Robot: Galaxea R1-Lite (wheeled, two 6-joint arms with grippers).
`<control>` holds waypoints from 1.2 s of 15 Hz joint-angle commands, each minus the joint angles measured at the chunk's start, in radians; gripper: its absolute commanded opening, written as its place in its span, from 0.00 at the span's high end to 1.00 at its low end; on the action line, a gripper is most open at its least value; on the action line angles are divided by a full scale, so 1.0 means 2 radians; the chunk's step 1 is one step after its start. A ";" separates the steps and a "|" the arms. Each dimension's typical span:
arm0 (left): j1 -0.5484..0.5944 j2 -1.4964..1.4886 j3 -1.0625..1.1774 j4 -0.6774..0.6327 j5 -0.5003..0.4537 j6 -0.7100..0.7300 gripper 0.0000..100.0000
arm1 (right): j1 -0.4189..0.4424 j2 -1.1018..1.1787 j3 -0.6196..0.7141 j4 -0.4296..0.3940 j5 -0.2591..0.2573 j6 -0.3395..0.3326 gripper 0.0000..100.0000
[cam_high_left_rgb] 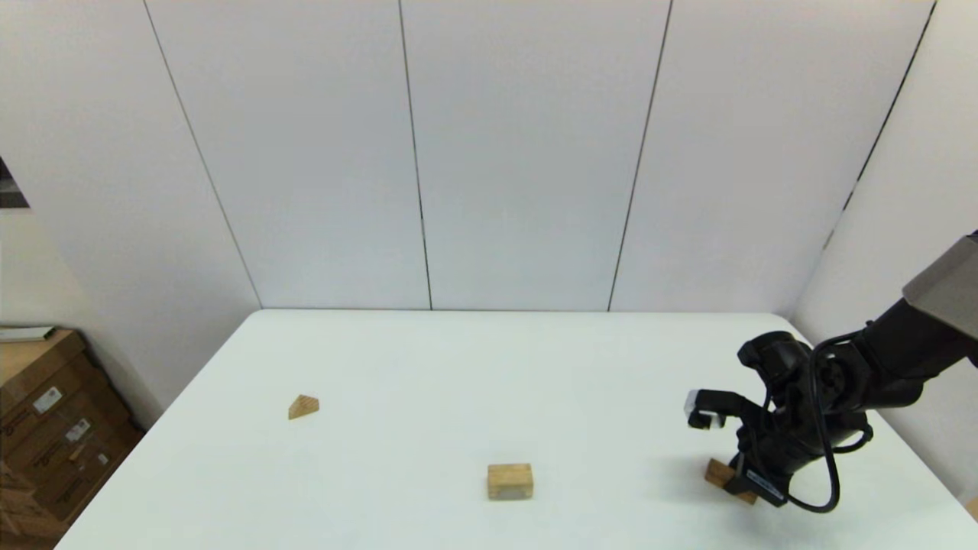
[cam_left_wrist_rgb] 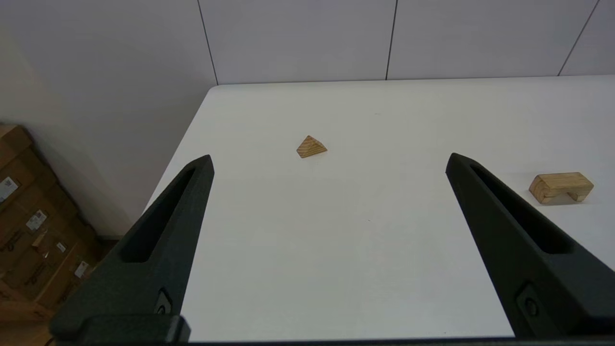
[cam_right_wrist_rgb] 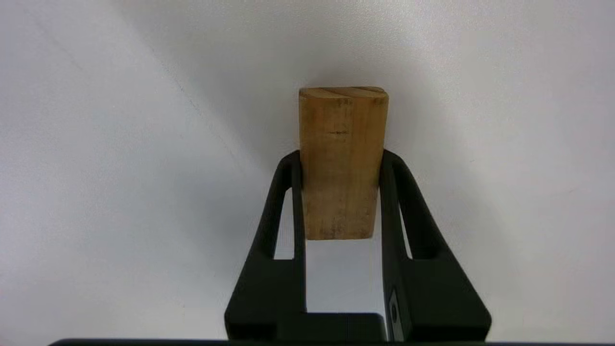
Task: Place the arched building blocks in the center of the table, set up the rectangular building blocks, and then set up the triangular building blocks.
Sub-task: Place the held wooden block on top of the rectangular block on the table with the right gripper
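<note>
The arched block [cam_high_left_rgb: 510,481] lies near the table's front middle, and shows its scooped underside in the left wrist view [cam_left_wrist_rgb: 560,186]. Far to the left sits the small triangular block [cam_high_left_rgb: 303,406] [cam_left_wrist_rgb: 311,146]. At the right front, my right gripper [cam_high_left_rgb: 737,483] [cam_right_wrist_rgb: 340,161] is shut on the rectangular block [cam_high_left_rgb: 719,473] [cam_right_wrist_rgb: 341,158], a tan slab clamped between both fingers and resting on or just above the white table [cam_high_left_rgb: 458,367]. My left gripper [cam_left_wrist_rgb: 329,163] stays parked off the table's left front, open and empty, out of the head view.
Cardboard boxes [cam_high_left_rgb: 46,435] stand on the floor beside the table's left edge. A white panelled wall closes the table's far side. The right arm [cam_high_left_rgb: 879,374] reaches in over the right edge.
</note>
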 commanded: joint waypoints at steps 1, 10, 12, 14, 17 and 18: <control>0.000 0.001 0.000 0.000 0.000 0.000 0.00 | 0.000 0.000 -0.001 0.001 0.001 -0.003 1.00; 0.000 0.001 0.000 0.000 0.000 0.000 0.00 | 0.211 -0.143 -0.157 0.206 0.022 0.050 1.00; 0.000 0.001 0.000 0.000 0.000 0.000 0.00 | 0.261 -0.106 -0.200 0.218 0.020 0.062 1.00; 0.000 0.001 0.000 0.000 0.000 0.000 0.00 | 0.292 -0.072 -0.228 0.218 0.020 0.073 1.00; 0.000 0.001 0.000 0.000 0.000 0.000 0.00 | 0.327 -0.019 -0.265 0.219 0.019 0.079 1.00; 0.000 0.001 0.000 0.000 0.000 0.000 0.00 | 0.334 -0.010 -0.272 0.219 0.019 0.079 1.00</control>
